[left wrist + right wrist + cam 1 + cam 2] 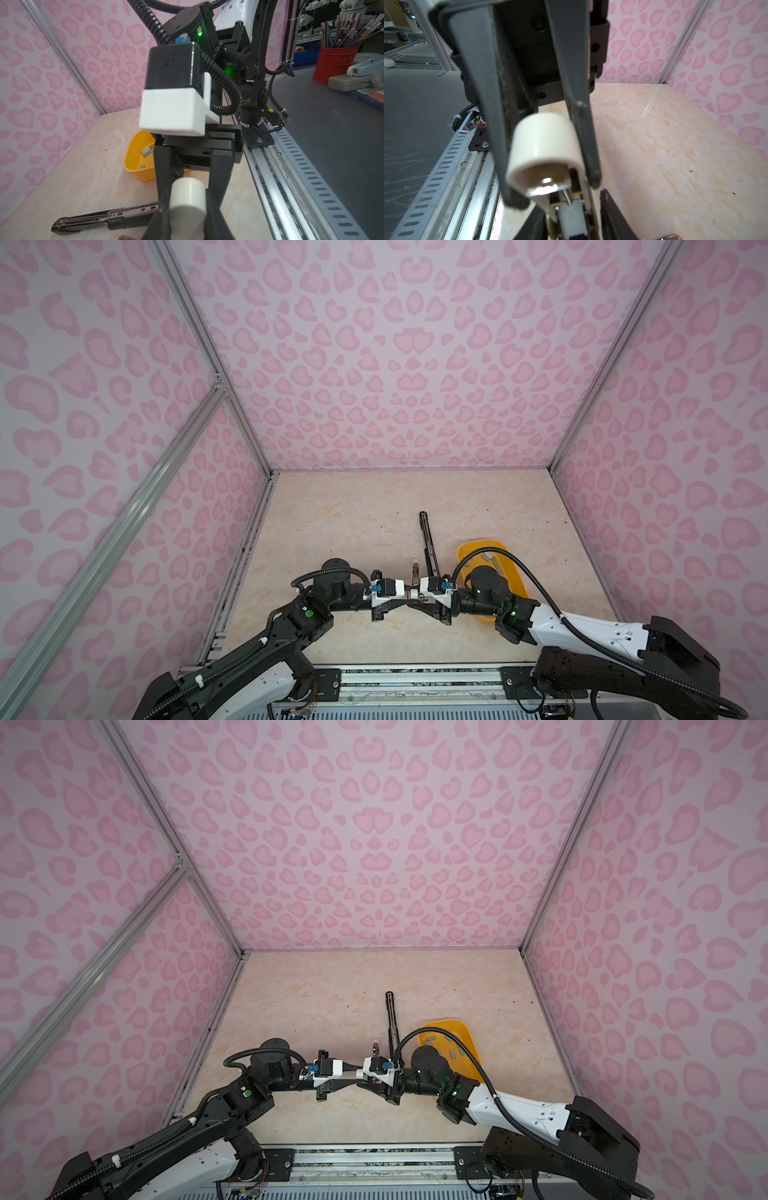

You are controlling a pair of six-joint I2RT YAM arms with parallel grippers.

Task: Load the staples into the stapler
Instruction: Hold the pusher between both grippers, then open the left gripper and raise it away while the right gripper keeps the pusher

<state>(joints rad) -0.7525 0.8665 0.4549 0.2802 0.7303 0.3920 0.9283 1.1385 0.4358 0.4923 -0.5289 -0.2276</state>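
Midway between the arms, both hands are at one small white stapler (544, 145): the left hand (406, 597) grips its rounded end, the right hand (420, 596) is closing on its other end (fingers not yet flush against both sides). Staples (147, 152) lie in the orange tray (478, 545) on the desk (353, 510), partly beneath the right arm.

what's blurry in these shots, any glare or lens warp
Right wrist view: the white cylinder and the fingers beside it are soft, the table sharper, with a glare streak near its far corner. Left wrist view: the other arm's camera block is blurred, the black stapler crisper. In both top views the wall rails splay outward.
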